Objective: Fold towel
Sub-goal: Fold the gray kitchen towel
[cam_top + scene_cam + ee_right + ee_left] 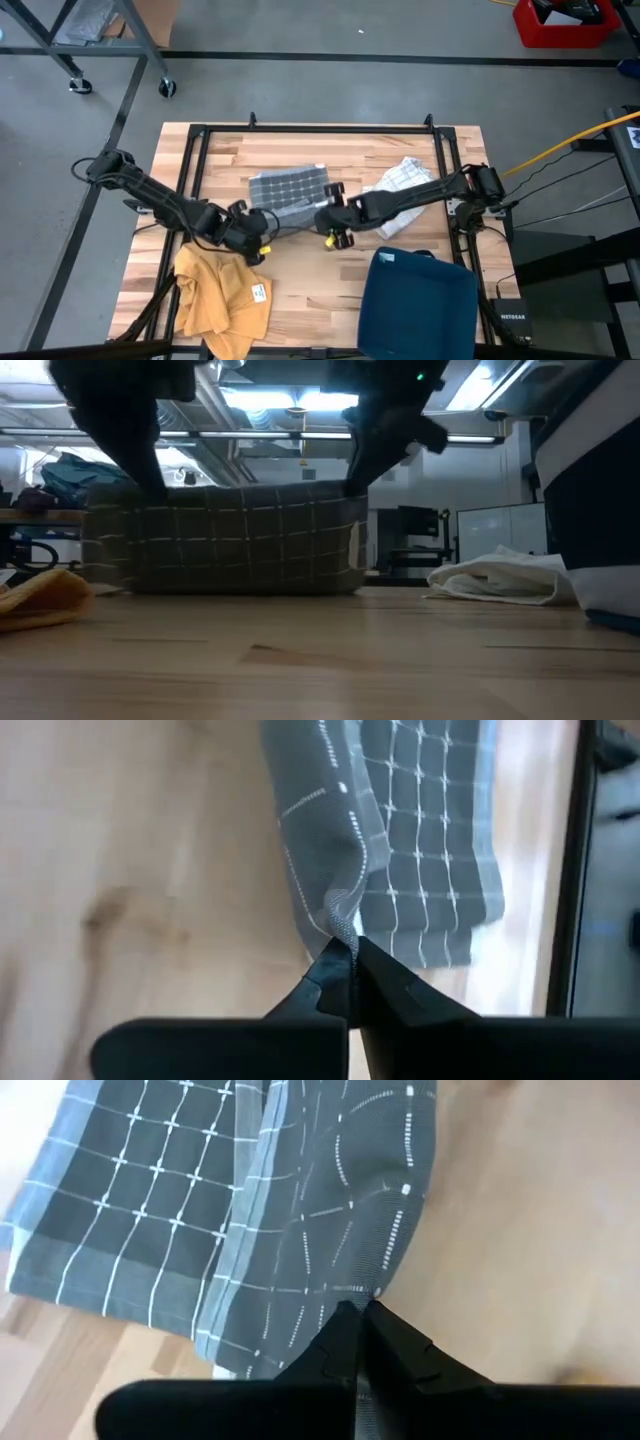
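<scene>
On the left, a yellow cloth point(222, 297) hangs over the wooden table's point(300, 290) near edge. The left gripper point(262, 232) and right gripper point(331, 215) each pinch a near corner of the grey checked towel point(288, 190) at mid-table, lifting that edge; bare wood lies before it. A white cloth point(402, 185) sits right. A blue bin point(415, 305) is cut off, contents hidden.

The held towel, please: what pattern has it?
Grey towel with a white grid check, clearest in left wrist view.
</scene>
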Tool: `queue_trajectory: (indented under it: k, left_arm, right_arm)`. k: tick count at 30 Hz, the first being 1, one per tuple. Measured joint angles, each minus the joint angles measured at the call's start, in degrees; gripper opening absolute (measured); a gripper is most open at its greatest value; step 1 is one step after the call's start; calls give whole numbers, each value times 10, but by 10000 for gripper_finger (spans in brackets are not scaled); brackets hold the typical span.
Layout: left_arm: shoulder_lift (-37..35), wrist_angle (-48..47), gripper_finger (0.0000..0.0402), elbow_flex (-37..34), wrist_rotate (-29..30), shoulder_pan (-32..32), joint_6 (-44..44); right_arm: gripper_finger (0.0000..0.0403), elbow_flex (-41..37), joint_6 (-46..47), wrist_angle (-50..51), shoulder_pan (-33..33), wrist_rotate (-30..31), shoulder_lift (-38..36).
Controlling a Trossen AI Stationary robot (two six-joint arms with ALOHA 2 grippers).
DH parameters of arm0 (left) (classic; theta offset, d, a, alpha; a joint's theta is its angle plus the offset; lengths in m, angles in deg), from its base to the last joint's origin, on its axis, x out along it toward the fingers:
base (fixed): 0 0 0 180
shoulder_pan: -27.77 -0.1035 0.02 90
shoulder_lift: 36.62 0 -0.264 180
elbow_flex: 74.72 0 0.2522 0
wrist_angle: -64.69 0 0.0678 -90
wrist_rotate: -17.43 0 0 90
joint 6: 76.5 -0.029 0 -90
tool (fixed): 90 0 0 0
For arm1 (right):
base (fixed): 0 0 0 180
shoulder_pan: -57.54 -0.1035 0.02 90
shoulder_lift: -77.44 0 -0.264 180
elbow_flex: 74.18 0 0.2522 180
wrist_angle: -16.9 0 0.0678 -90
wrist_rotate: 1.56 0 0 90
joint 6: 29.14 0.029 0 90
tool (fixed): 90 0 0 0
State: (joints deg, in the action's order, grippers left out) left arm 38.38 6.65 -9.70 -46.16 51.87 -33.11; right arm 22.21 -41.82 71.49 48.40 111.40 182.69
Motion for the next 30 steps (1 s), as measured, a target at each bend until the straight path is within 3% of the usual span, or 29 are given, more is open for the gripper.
queue_trajectory:
  k: [5, 11, 16, 21, 27, 30]
  left_arm:
    - [0, 3, 2, 0, -10, -13, 6]
    - [0, 54, 1, 0, -111, 8, -4]
    - [0, 147, 1, 1, -163, 47, -3]
    - [0, 175, 1, 31, -162, 71, 0]
    - [0, 66, 1, 64, -97, 60, 1]
    - [2, 12, 1, 64, -91, 46, 21]
  right_arm:
    - [5, 0, 22, 1, 14, -55, 0]
    - [3, 0, 64, 35, -10, -183, 0]
    - [2, 0, 85, 59, -64, -229, 0]
    - [2, 4, 83, 70, -111, -208, -10]
    - [1, 67, 57, 134, -105, -67, -11]
    - [1, 78, 33, 117, -77, -56, -11]
